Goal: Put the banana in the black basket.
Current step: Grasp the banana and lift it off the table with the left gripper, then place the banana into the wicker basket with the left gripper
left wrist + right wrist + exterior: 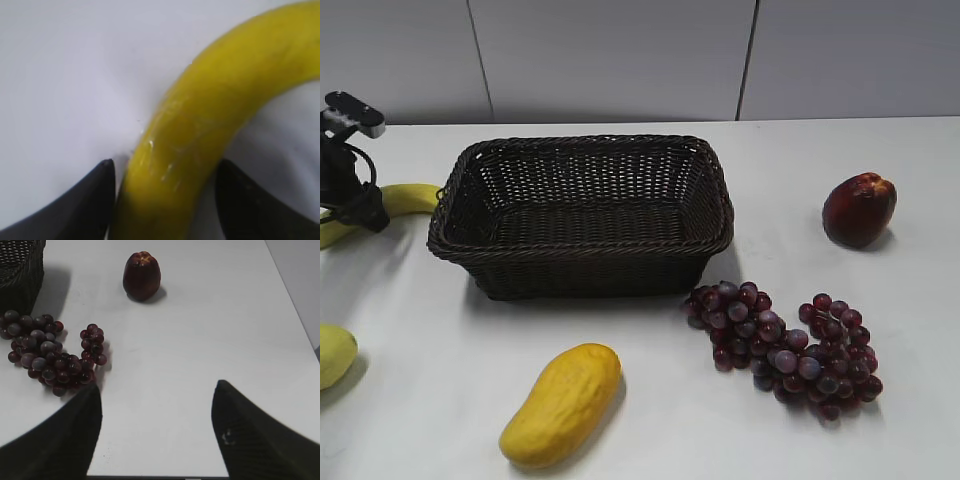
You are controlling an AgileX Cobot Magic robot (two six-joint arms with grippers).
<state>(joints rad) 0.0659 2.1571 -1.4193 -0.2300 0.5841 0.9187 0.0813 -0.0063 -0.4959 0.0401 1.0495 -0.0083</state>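
From the front, the left hand (pixel 350 205) sits at the far left edge of the white surface (pixel 650 400), down over the banana (pixel 408 198). The banana lies on the surface just left of the black basket (pixel 582 215), outside it. Only part of the banana shows here, sticking out on both sides of the arm.

The left wrist view is much closer. There the banana (pixel 200 135) fills the picture, curving up and to the right, with one dark finger (pixel 85 205) on each side of it. The left finger is right against the skin. The right one has a thin gap, so the hand (pixel 165 200) is not squeezing yet.

The right hand does not show from the front at all. Its own camera shows it (pixel 156 435) spread wide and holding nothing, above bare surface. That view also shows the grapes (pixel 50 352), a dark red apple (pixel 142 276) and a corner of the basket (pixel 20 270).

Only the front view shows the plump yellow mango (pixel 563 403) near the front edge and a pale yellow fruit (pixel 334 355) at the left edge.
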